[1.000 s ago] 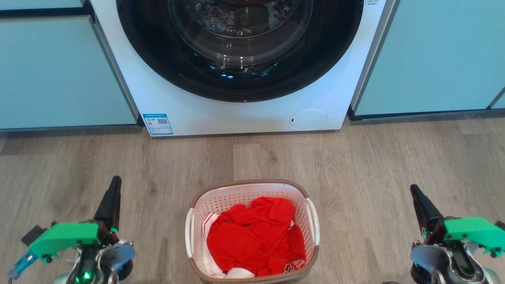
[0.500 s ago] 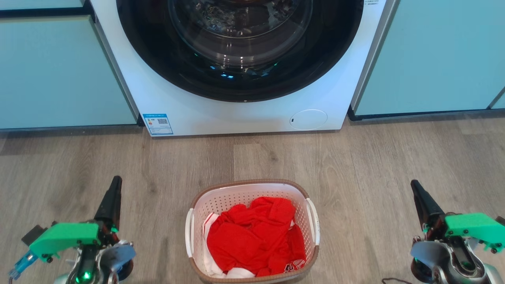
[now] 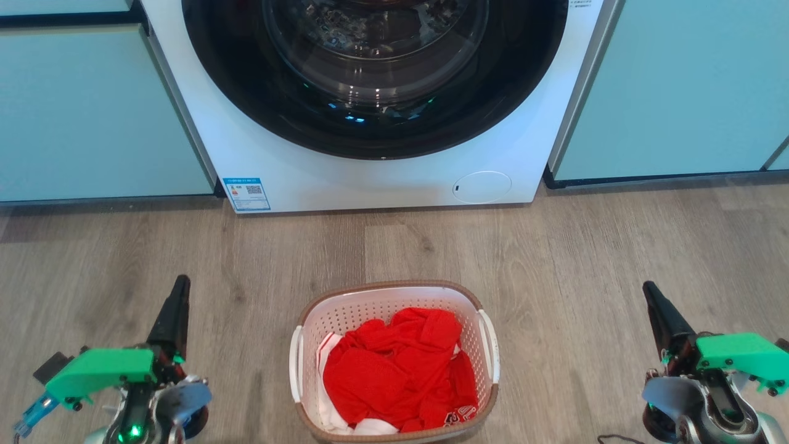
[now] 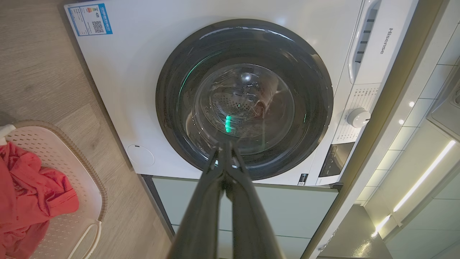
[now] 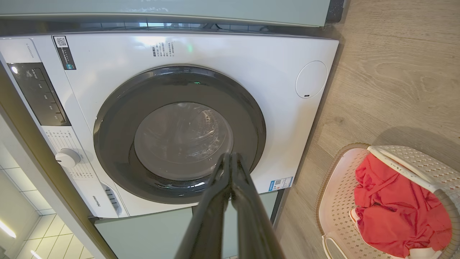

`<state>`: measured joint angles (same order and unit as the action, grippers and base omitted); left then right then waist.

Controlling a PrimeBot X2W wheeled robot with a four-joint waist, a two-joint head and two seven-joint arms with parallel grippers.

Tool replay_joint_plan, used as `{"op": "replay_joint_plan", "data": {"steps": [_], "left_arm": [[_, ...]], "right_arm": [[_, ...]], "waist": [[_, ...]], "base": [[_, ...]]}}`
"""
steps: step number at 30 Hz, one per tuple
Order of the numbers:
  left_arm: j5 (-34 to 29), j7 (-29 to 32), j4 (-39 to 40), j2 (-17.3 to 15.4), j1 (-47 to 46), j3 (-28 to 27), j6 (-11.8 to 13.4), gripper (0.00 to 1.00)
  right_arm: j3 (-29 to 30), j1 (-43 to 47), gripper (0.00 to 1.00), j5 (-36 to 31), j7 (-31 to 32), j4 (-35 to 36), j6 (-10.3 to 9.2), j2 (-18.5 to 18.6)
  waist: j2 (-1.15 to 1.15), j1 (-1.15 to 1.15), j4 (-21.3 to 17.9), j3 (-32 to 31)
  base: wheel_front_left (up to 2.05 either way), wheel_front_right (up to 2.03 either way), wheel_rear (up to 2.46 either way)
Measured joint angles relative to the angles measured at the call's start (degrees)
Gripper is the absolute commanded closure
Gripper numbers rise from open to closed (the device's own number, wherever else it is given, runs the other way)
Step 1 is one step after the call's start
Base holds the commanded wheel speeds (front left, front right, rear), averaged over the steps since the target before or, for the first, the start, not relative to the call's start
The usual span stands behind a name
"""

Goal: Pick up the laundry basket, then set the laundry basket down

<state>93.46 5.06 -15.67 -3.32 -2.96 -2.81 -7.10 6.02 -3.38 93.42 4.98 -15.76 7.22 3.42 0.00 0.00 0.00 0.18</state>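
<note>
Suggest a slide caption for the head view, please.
Laundry basket with red clothing on the floor before the washing machine, between shut left gripper and right gripper.

fingers [image 3: 172, 317]: long, dark, pointy
wrist mounts [image 3: 98, 369]: bright green plastic, tiny black screws
left wrist: green LED [image 3: 131, 431], blue plug [image 3: 34, 412]

The basket [image 3: 363, 316] is viewed steeply downward from the head; washer [image 4: 143, 72] and basket are shared with both wrist views.

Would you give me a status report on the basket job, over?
Left gripper, right gripper shut, empty, either side. Laundry basket on floor, red clothes inside. Washing machine beyond, apart.
</note>
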Motion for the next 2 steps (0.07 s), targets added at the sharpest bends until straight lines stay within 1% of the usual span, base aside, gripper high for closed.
{"op": "replay_joint_plan", "data": {"steps": [2], "left_arm": [[0.0,0.01,0.0,0.01,0.0,-0.02,0.0,1.0]], "right_arm": [[0.04,0.0,1.0,0.0,0.01,0.0,0.0,0.0]], "waist": [[0.0,0.0,0.0,0.0]], "base": [[0.0,0.0,0.0]]}}
